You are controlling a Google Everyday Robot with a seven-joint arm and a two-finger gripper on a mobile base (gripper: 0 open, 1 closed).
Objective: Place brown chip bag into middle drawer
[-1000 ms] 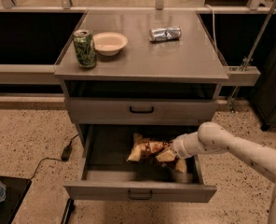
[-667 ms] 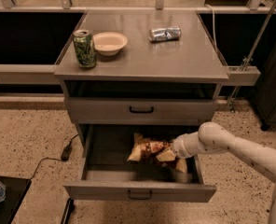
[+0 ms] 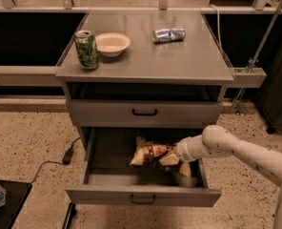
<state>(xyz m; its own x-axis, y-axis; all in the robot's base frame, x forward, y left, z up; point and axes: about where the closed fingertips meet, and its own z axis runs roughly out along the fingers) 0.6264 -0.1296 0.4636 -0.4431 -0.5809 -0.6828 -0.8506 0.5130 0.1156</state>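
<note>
Camera view, lower centre: gripper reaches into the middle drawer, its tip merging with the brown chip bag; its grip cannot be told.

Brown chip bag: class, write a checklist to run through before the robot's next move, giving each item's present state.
1. The middle drawer is open: ok.
2. The brown chip bag is inside the middle drawer: ok.
3. The gripper is down in the drawer, at the bag's right end: ok.
4. The upper drawer is shut, clear of the arm: ok.
5. The bag rests flat on the drawer floor: cannot tell.
</note>
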